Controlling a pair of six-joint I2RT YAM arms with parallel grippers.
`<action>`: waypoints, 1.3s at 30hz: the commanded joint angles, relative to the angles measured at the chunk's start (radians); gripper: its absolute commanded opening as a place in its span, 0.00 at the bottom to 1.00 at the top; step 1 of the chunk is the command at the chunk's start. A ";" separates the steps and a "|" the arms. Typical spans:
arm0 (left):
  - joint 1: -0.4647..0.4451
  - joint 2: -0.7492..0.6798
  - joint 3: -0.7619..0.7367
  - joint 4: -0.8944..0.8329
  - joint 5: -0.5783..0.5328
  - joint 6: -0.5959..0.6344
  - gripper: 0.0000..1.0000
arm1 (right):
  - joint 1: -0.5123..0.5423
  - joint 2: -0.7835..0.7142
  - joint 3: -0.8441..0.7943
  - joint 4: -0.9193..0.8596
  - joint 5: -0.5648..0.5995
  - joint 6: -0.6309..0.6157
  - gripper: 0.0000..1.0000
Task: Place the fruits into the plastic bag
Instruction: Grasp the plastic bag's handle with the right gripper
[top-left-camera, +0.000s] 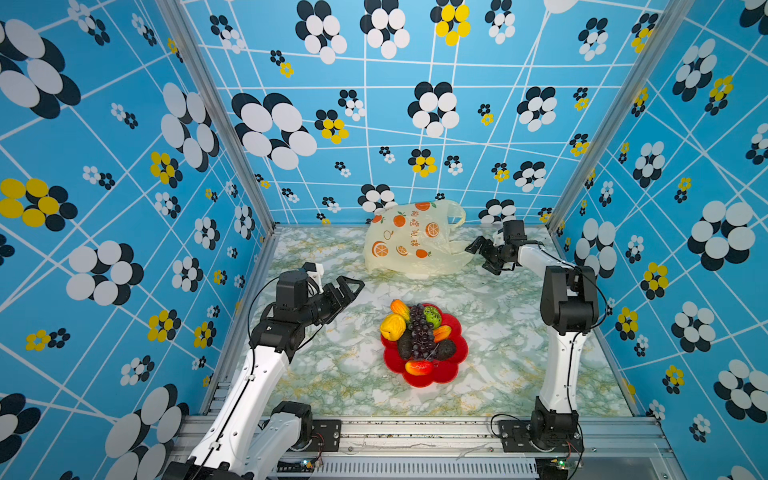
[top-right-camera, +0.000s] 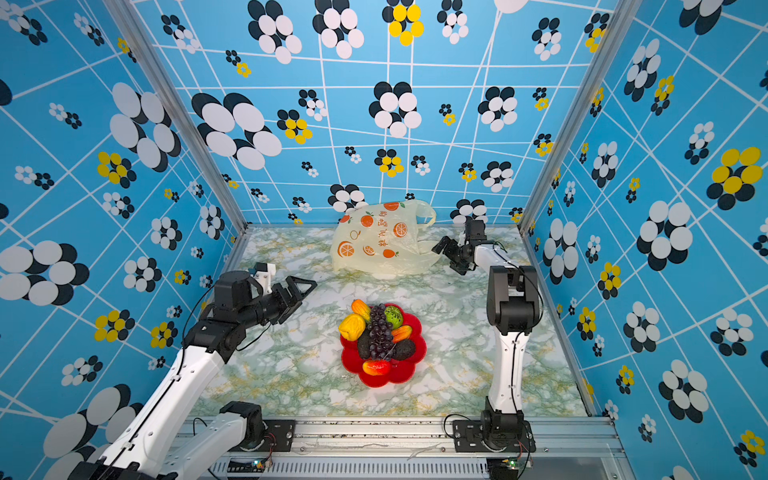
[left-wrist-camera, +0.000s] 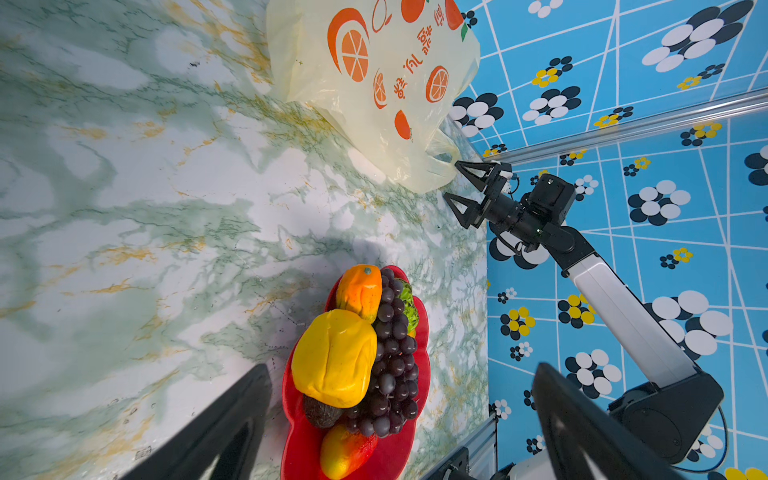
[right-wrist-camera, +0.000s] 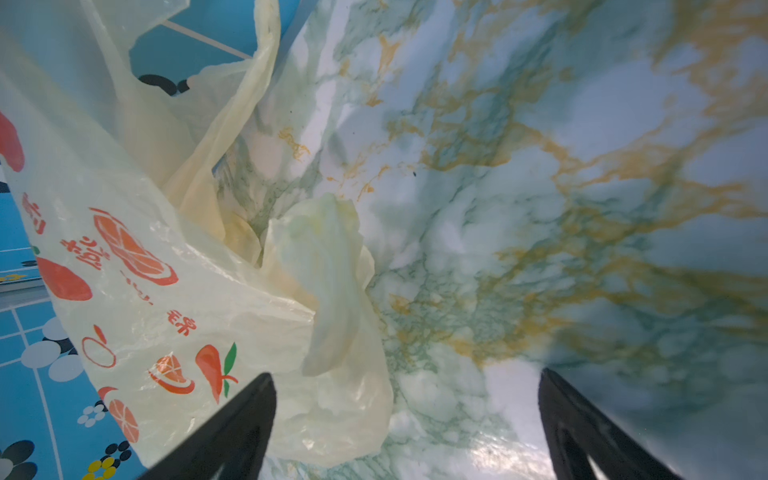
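Upper ctr, both top views: thin crinkly cream plastic bag (top-left-camera: 409, 245) slumped, prob. limp, slippery; grab handle loop (top-left-camera: 457, 216). Mid-frame: toy fruits (top-left-camera: 422, 332) piled on red flower-shaped plate (top-left-camera: 449, 374). Jaws wide, empty: left gripper (top-left-camera: 351, 297), right gripper (top-left-camera: 478, 259).

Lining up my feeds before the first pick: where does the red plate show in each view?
Top view: red plate in the centre foreground, plastic bag behind it.
Top view: same place.
Left wrist: close to the camera, bag beyond.
Right wrist: not in it.
Shared landmark: the plastic bag, in all four.
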 joint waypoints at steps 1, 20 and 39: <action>0.023 -0.006 0.009 -0.022 0.013 0.026 0.99 | -0.005 0.041 0.049 -0.004 -0.022 0.001 0.99; 0.107 -0.081 -0.006 -0.088 0.045 0.034 0.99 | 0.004 0.209 0.229 0.023 -0.104 0.109 0.90; 0.123 -0.105 -0.044 -0.057 0.063 0.016 0.99 | 0.033 0.132 0.184 0.019 -0.075 0.068 0.21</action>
